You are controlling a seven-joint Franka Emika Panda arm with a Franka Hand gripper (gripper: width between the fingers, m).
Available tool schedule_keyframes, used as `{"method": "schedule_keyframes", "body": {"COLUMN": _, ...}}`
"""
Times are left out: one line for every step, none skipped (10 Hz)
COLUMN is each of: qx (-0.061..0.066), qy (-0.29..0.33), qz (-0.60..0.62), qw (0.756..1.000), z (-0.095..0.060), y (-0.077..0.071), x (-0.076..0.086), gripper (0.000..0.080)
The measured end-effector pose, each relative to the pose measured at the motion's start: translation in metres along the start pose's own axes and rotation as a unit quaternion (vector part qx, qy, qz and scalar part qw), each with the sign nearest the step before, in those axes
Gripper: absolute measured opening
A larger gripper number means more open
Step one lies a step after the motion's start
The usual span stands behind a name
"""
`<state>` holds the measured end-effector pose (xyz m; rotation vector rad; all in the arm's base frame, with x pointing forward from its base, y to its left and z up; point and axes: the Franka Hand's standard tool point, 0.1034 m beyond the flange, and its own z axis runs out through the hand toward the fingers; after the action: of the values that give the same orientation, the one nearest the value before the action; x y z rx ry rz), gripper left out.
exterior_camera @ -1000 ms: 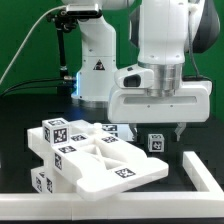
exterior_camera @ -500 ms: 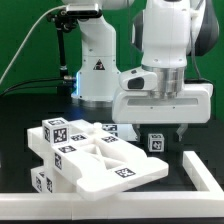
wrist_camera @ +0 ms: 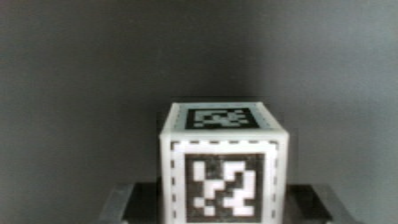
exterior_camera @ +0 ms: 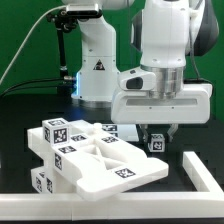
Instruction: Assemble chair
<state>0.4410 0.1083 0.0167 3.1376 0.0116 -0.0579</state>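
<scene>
Exterior view: gripper is hanging right over a small tagged block standing on the black counter, toward the exterior view's right of the big pile of chair parts. Jaws are standing partly open, closed against the block's sides; most likely it's held.

Wrist view: block is sitting upright and centred, tags on top and front. Jaws aren't showing clearly.

Judgement: light, rigid, smooth plastic, somewhat slippery. Pinch the two plain opposite side faces, low and square.
</scene>
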Motion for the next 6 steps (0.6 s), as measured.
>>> {"method": "schedule_keyframes", "body": {"qx": 0.0, "qy": 0.0, "qz": 0.0, "qw": 1.0, "z": 0.0, "y": 0.0, "x": 0.0, "gripper": 0.0282}}
{"method": "schedule_keyframes", "body": {"qx": 0.0, "qy": 0.0, "qz": 0.0, "qw": 1.0, "z": 0.0, "y": 0.0, "x": 0.0, "gripper": 0.0282}}
{"method": "schedule_keyframes", "body": {"qx": 0.0, "qy": 0.0, "qz": 0.0, "qw": 1.0, "z": 0.0, "y": 0.0, "x": 0.0, "gripper": 0.0282}}
{"method": "schedule_keyframes", "body": {"qx": 0.0, "qy": 0.0, "qz": 0.0, "qw": 1.0, "z": 0.0, "y": 0.0, "x": 0.0, "gripper": 0.0282}}
{"method": "schedule_keyframes", "body": {"qx": 0.0, "qy": 0.0, "qz": 0.0, "qw": 1.0, "z": 0.0, "y": 0.0, "x": 0.0, "gripper": 0.0282}}
{"method": "schedule_keyframes", "body": {"qx": 0.0, "qy": 0.0, "qz": 0.0, "qw": 1.0, "z": 0.0, "y": 0.0, "x": 0.0, "gripper": 0.0282}}
